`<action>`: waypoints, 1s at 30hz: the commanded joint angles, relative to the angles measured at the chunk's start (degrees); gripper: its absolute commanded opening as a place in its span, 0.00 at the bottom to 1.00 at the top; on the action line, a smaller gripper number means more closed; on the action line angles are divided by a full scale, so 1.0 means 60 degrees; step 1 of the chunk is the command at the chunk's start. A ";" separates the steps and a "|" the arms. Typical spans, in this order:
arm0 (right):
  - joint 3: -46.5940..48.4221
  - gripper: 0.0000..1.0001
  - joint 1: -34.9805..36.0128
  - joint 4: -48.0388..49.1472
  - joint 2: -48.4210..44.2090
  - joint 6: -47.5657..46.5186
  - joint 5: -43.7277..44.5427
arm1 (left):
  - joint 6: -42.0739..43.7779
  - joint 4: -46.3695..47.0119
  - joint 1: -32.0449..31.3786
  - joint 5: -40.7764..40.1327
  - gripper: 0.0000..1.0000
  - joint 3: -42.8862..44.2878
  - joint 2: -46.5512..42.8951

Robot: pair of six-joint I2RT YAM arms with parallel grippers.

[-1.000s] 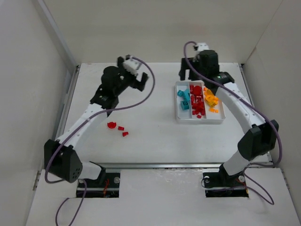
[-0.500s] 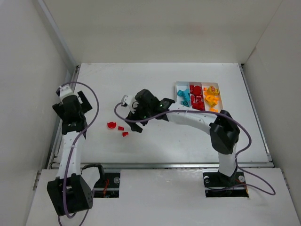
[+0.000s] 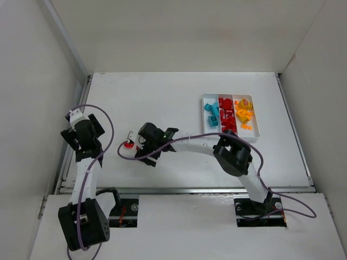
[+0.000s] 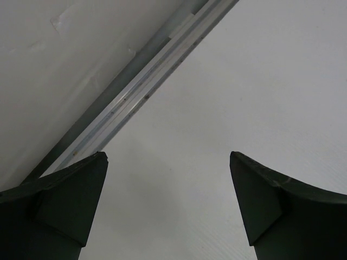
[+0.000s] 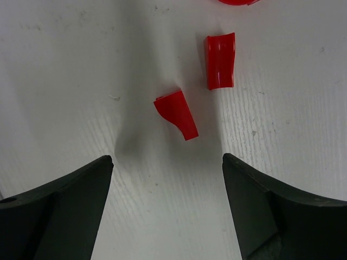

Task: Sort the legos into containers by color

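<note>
We see our right claw [image 5: 167, 160] spread wide and empty over two loose red legos [image 5: 176, 115] on the desk [image 5: 65, 81], well apart from the tray [image 3: 204, 122]. Our left claw [image 4: 168, 157] hangs open, holding nothing.

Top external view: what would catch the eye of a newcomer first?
The white tray at the far right, with teal, red and orange legos in separate compartments. The right gripper, open, hovers over two loose red legos left of centre. The left gripper stands open by the left edge of the table.
</note>
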 commanded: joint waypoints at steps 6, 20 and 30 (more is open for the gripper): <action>0.0771 0.80 0.0217 0.0792 0.0623 0.0191 0.0833 | 0.0165 0.1013 -0.0312 -0.0796 0.95 -0.0367 -0.0677; 0.1094 0.29 0.0393 0.0880 0.1123 0.0279 0.0218 | 0.0165 0.1188 -0.0590 -0.1089 0.96 -0.0631 -0.0971; 0.0246 0.00 0.0393 0.1260 -0.0691 0.1214 0.1446 | 0.0165 0.1101 -0.0590 -0.0476 0.96 -0.0631 -0.0971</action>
